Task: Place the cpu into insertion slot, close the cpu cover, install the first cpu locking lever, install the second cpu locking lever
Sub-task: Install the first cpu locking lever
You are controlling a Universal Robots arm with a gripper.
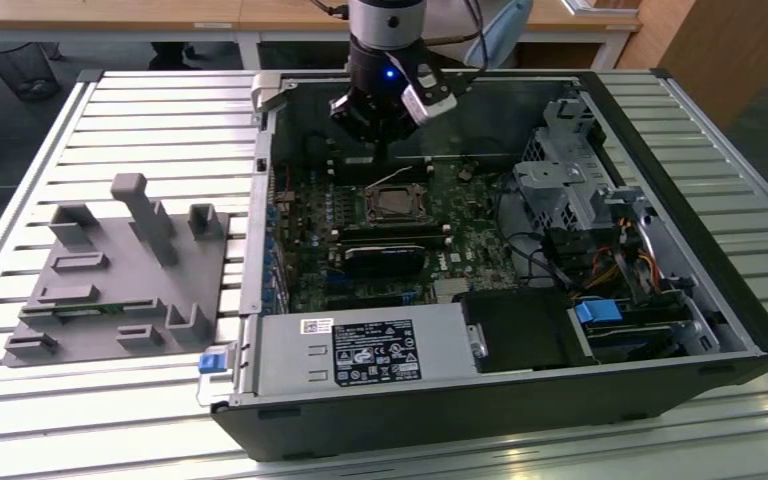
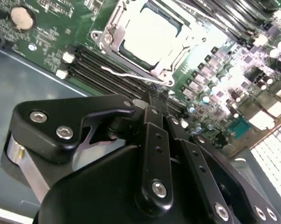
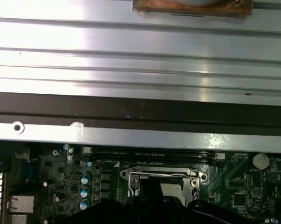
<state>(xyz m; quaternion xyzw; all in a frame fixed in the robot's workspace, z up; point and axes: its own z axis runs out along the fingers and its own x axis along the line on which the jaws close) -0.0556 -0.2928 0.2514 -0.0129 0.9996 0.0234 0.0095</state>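
Observation:
The cpu (image 2: pixel 149 28) lies flat in the insertion slot (image 1: pixel 394 206) on the green board, its metal top glaring bright in the second wrist view. The silvery cpu cover (image 2: pixel 111 33) lies down around it as a frame. One thin wire locking lever (image 2: pixel 127 74) stands off the socket's edge on the gripper's side. My gripper (image 1: pixel 380 160) hangs just above that lever, behind the socket in the exterior view. Its black fingers (image 2: pixel 154 107) are shut together with nothing between them. In the first wrist view the cover (image 3: pixel 161 176) shows just beyond the dark fingertips.
The board sits inside an open computer case (image 1: pixel 267 100) on a slatted metal table. A black module (image 1: pixel 381 252) and a labelled power supply box (image 1: pixel 357 355) lie in front of the socket. Drive cages (image 1: pixel 578 190) fill the right side. A grey fixture block (image 1: pixel 117 265) stands outside on the left.

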